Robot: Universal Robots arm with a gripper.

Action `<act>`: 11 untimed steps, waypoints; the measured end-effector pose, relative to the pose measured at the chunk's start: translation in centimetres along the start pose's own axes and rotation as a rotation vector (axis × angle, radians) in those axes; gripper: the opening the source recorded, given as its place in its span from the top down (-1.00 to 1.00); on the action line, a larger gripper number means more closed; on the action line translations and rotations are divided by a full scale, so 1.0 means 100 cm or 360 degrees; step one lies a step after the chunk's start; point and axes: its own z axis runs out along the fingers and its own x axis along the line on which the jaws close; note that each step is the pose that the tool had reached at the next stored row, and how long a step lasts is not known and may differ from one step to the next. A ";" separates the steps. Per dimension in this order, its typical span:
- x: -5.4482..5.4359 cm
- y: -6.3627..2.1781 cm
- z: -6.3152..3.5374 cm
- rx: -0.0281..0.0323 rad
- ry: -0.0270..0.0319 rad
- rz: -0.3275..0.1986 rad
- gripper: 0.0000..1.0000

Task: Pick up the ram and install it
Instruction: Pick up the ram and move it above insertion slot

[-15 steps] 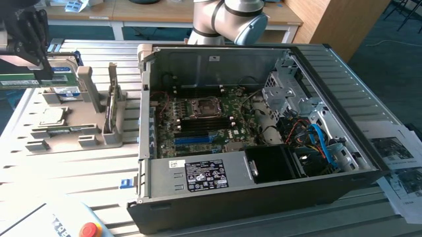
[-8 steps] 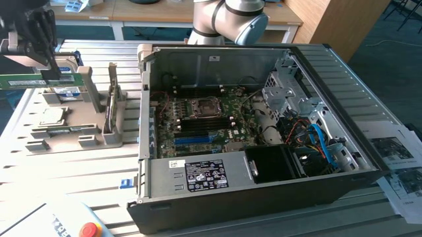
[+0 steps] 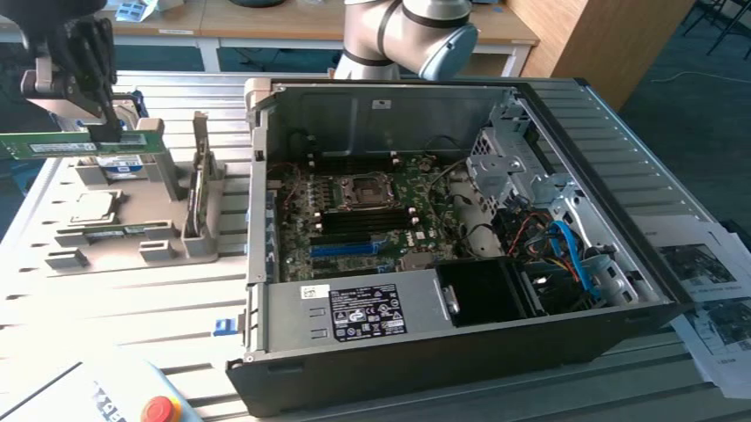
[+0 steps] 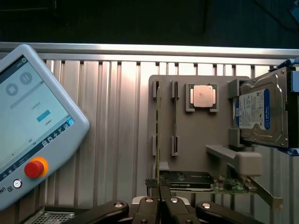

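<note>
Claw: the gripper sits high at the exterior view's left, jaws pinched narrow on the ram. The ram is held by one end, level, clear of everything beneath, its free length reaching toward the exterior view's left edge. In the wrist view the gripper shows its fingers almost together.

Below the ram:
- The grey fixture tray lies on the slatted aluminium table.
- On the tray are a hard drive with a blue-white label, a processor chip in a square pocket, and an upright black card near the gripper.
- The upright card stands on the tray's case-facing side.

Between the ram and the motherboard:
- The upright card comes first, then the side wall of the open computer case.
- The blue slot lies on the board close to the power supply.
- A black fan shroud and blue cables crowd the case toward the exterior view's right.

Elsewhere:
- A teach pendant with a red stop button rests on the table beside the tray.
- Printed sheets lie beyond the case, at the exterior view's right.
</note>
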 end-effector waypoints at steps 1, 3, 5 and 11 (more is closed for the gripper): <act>0.000 -0.0014 -0.0001 0.00000 0.00000 0.0000 0.76; 0.000 -0.0044 -0.0002 0.00001 0.00000 0.0000 0.76; 0.000 -0.0075 -0.0003 0.00001 -0.00001 0.0000 0.76; 0.001 -0.0177 -0.0009 -0.00002 0.00001 0.0000 0.76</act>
